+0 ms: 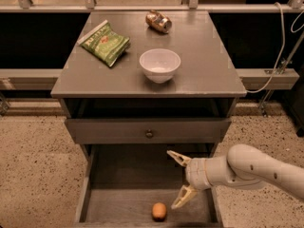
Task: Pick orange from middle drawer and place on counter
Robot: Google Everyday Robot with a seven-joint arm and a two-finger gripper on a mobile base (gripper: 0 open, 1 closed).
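The orange lies on the floor of the open middle drawer, near its front edge. My gripper hangs open over the drawer's right part, its two tan fingers pointing left and spread one above the other. It is a little up and to the right of the orange and holds nothing. The counter is the grey top of the cabinet above.
On the counter stand a white bowl, a green snack bag and a brownish can lying on its side. A closed drawer front with a round knob sits above the open drawer. Speckled floor lies on both sides.
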